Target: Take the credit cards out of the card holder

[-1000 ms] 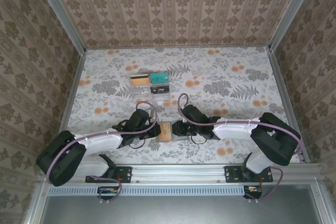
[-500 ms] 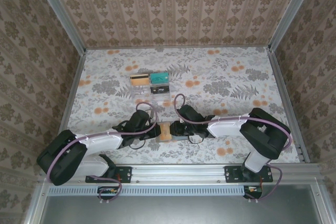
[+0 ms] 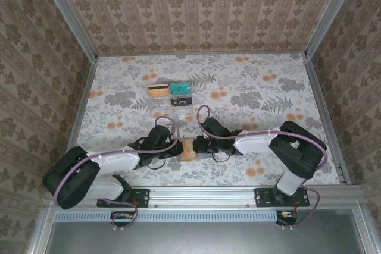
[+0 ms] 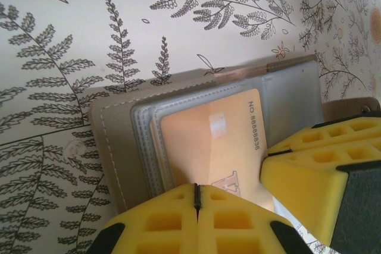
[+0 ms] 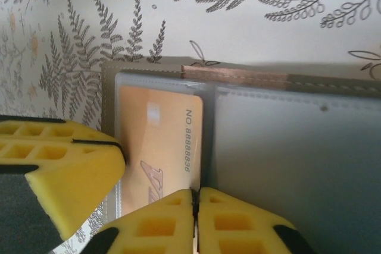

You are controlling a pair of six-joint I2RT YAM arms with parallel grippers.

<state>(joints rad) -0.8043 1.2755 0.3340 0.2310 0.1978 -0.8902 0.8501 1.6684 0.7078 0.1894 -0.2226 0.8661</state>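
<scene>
The card holder (image 3: 188, 149) lies open on the table between my two grippers, its tan cover (image 4: 116, 147) and grey inner panels (image 5: 286, 147) facing up. An orange credit card (image 4: 208, 141) marked with a number sits in a clear sleeve on one panel (image 5: 158, 141). My left gripper (image 4: 196, 191) (image 3: 179, 148) is shut, its tips on the card's near end. My right gripper (image 5: 195, 197) (image 3: 197, 147) is shut at the card's edge by the fold. Whether either pinches the card or sleeve is hidden. Each wrist view also shows the other gripper's yellow fingers (image 4: 315, 171) (image 5: 65, 165).
A clear acrylic stand (image 3: 171, 95) holding coloured cards, one orange (image 3: 158, 90) and one teal (image 3: 180, 88), stands toward the back left of centre. Metal rails and patterned walls enclose the floral table (image 3: 268, 87). Open tabletop lies to the right and far side.
My right gripper has closed its fingers and the right arm's elbow has shifted a little left. The left arm and the card holder have stayed put.
</scene>
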